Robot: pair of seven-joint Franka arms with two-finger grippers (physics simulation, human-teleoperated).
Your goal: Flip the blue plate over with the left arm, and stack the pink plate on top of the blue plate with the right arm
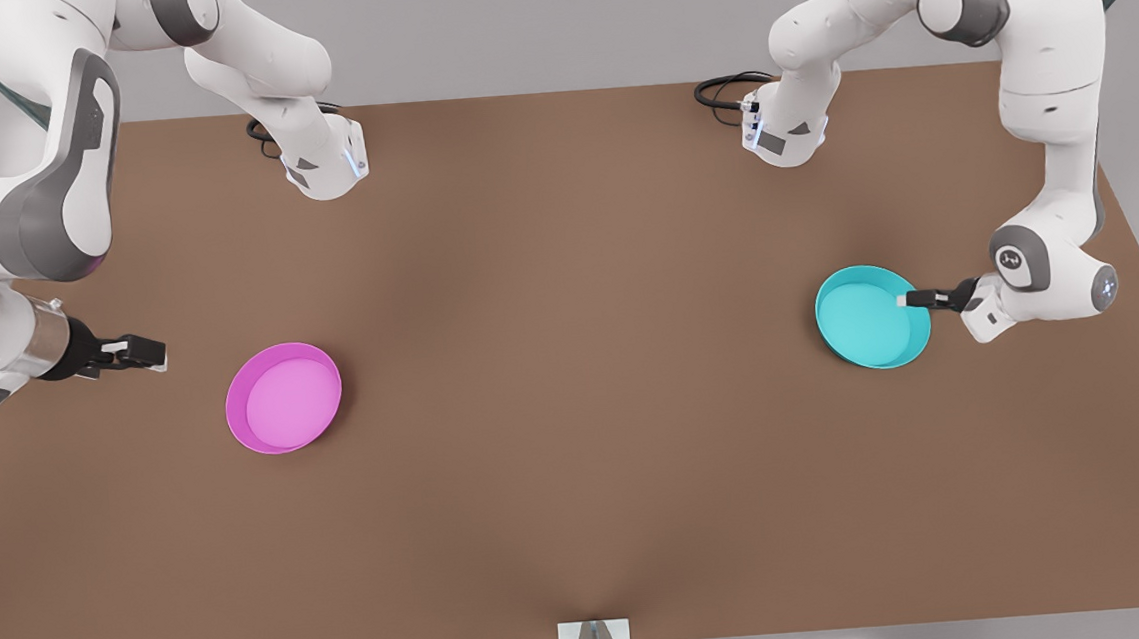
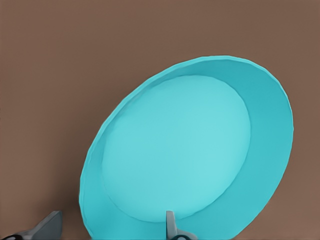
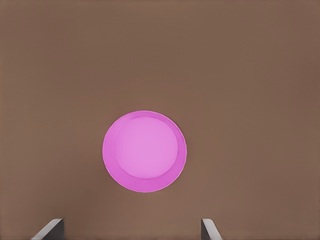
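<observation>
Plates lie well apart on the brown tabletop [image 1: 579, 459] as both arms work. The left gripper [image 1: 904, 300] reaches over the near rim of the blue plate [image 1: 866, 324], one finger [image 2: 171, 225] inside the dish and the other outside, spread and not yet clamped, a placement that suits pinching the rim to flip it. The right gripper [image 1: 146, 351] hovers with fingers apart, the pink plate [image 1: 284, 398] ahead of it, near but untouched, apparently waiting to stack.
</observation>
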